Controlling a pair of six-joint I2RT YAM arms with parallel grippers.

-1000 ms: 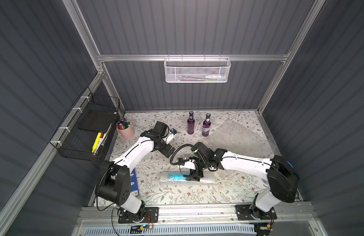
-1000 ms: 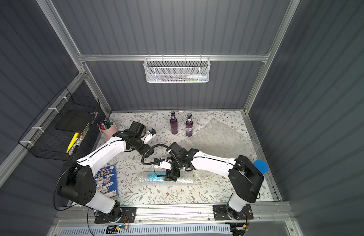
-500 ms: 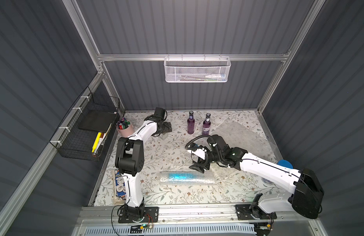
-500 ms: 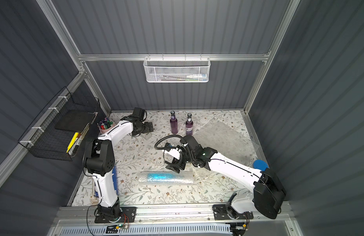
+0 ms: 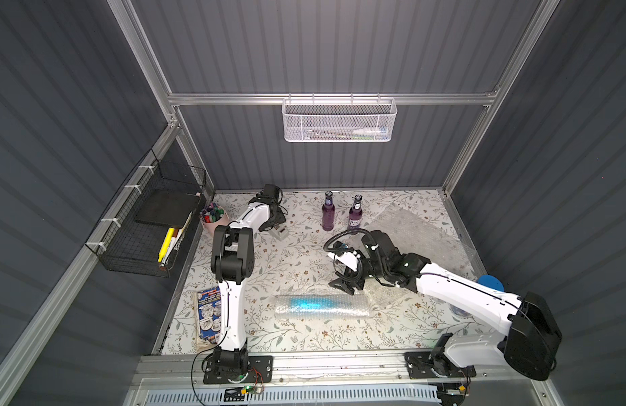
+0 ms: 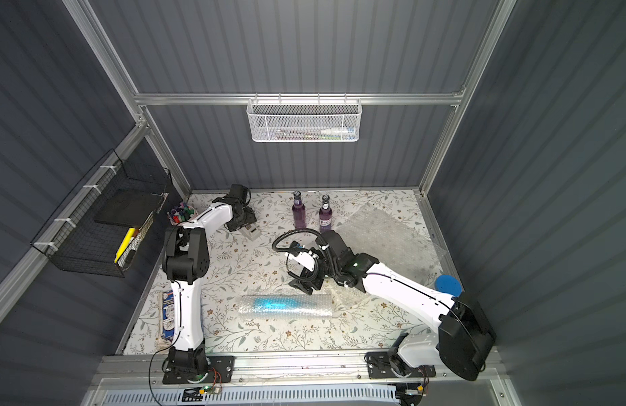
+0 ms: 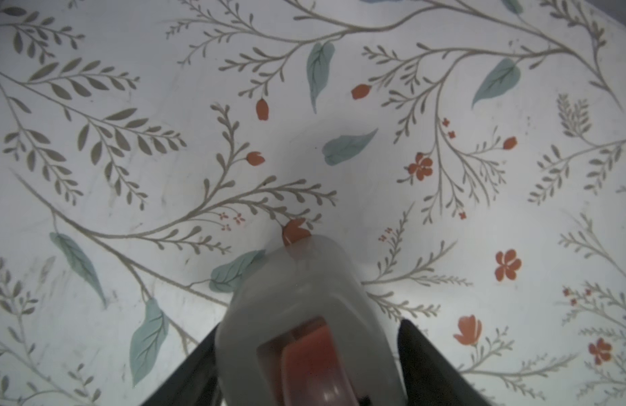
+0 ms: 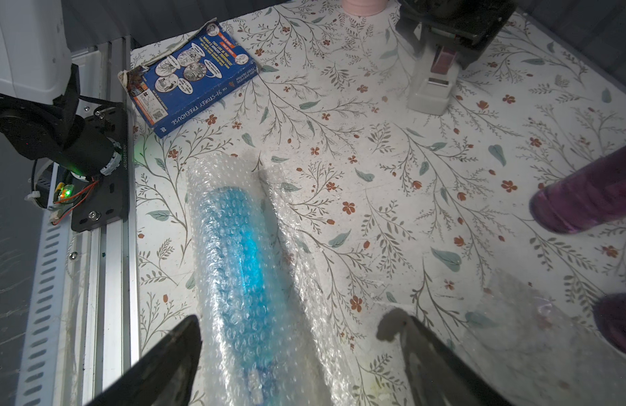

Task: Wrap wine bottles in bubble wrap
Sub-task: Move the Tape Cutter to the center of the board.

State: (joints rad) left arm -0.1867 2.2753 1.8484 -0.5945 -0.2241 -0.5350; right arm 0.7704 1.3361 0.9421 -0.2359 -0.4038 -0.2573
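Both arms extended | right pincer spread near blue bottle | left pincer: grip unclear

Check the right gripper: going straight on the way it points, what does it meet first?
Likely the bubble wrap rolled around the blue bottle, lying just ahead of the open right gripper; depth is unclear.

This is a robot test booth, like in a lab. Grey walls and a metal frame close in a small flowery table. A white left arm and right arm are bolted to a rail in front.
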